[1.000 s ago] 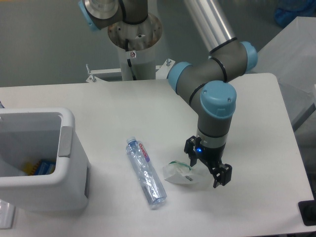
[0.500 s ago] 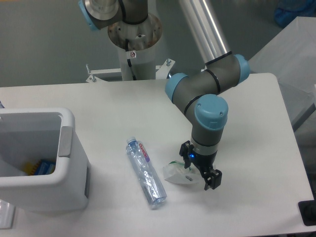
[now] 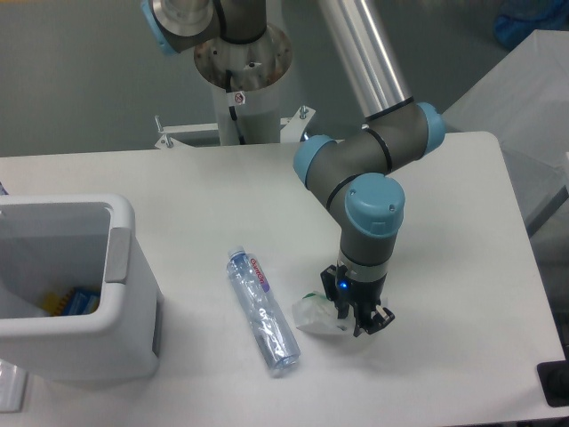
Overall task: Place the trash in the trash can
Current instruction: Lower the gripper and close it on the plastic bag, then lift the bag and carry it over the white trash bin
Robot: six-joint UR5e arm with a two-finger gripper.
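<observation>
White surface (image 3: 462,205), rounded corners, matte, evenly lit. Grey floor (image 3: 80,71) behind it. Second pale surface (image 3: 524,98) at far right, blue object (image 3: 532,20) on top. Dark corner piece (image 3: 555,382) lower right.

The table (image 3: 204,196) is white with rounded corners at its far right and near right. Three things lie on it. The trash can (image 3: 120,294) stands at the left edge, open side up, with a grey inside and some yellow and blue scraps showing at its bottom. The bottle (image 3: 262,311) lies flat near the middle front, cap end pointing away, its red-lettered label near that end. The wrapper (image 3: 316,313) lies crumpled just right of the bottle, apart from it, partly covered on its right side.
</observation>
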